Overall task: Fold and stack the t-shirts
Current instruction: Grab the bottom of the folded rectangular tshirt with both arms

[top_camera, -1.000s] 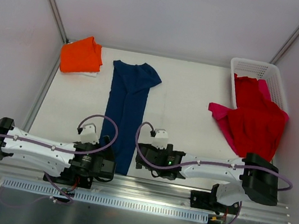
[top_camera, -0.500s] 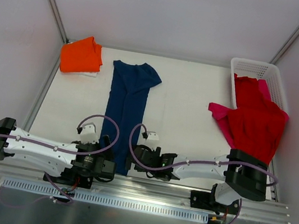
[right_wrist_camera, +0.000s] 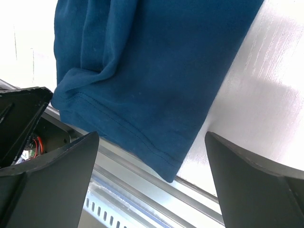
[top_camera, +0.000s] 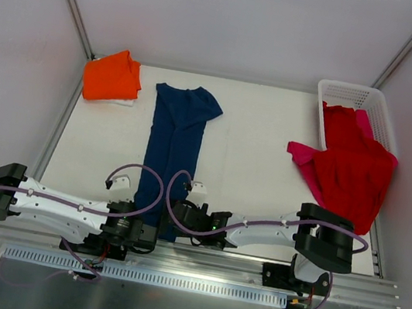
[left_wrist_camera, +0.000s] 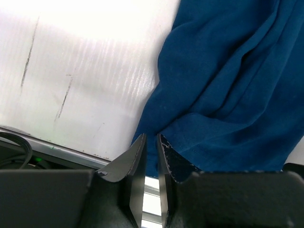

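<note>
Left claw [left_wrist_camera: 151,138] is nearly shut just above the near-left hem corner of the navy t-shirt [left_wrist_camera: 228,80], no cloth pinched between its fingers [left_wrist_camera: 135,159]. The right claw [right_wrist_camera: 152,137] hangs released, jaws wide astride the near-right corner, apparently poised to take it so the pair can carry the hem toward the collar. The shirt lies as a long narrow strip from the desk's [top_camera: 254,146] near edge toward its far edge, its hem reaching just over the front rail. Bare surface flanks it on both sides. An orange t-shirt [top_camera: 112,75] sits folded at the far-left corner. A red t-shirt [top_camera: 353,166] and a pink t-shirt [top_camera: 300,152] spill from the basket [top_camera: 349,91] at far right.
</note>
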